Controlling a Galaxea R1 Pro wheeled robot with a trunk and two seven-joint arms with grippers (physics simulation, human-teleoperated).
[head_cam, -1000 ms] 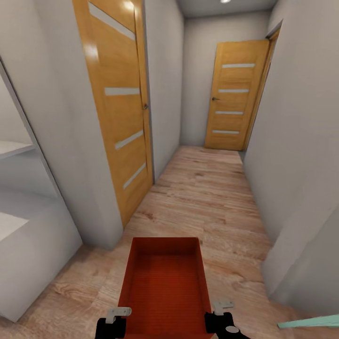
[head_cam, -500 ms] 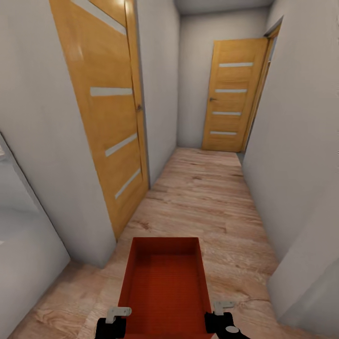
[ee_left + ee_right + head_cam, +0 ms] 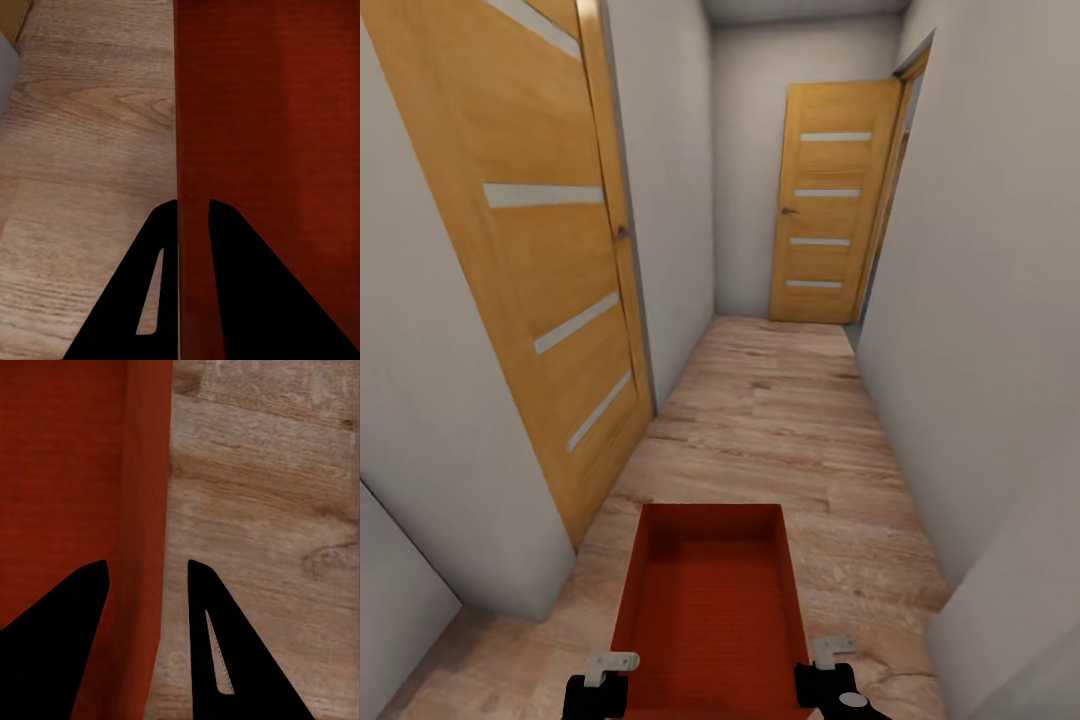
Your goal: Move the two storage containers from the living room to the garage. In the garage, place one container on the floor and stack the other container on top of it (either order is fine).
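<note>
A: Red-orange, that is the bin (image 3: 710,610), open on top, held low in front of the robot above the wood floor (image 3: 800,420) of a narrow hallway.

B: Who holds it?

A: Both claws. The left claw (image 3: 193,217) has 1 finger on each side of the bin's left wall and pinches it. The right claw (image 3: 148,577) stands in the same way over the right wall, but there a small gap shows beside the outer finger (image 3: 217,645), so I cannot tell if it presses.

B: And around it?

A: Grey-white walls (image 3: 980,300) on both sides. A wooden door (image 3: 530,250) with pale stripes is near on the left side, and 1 more door (image 3: 832,205) of the same kind is at the far end of the hallway.
</note>
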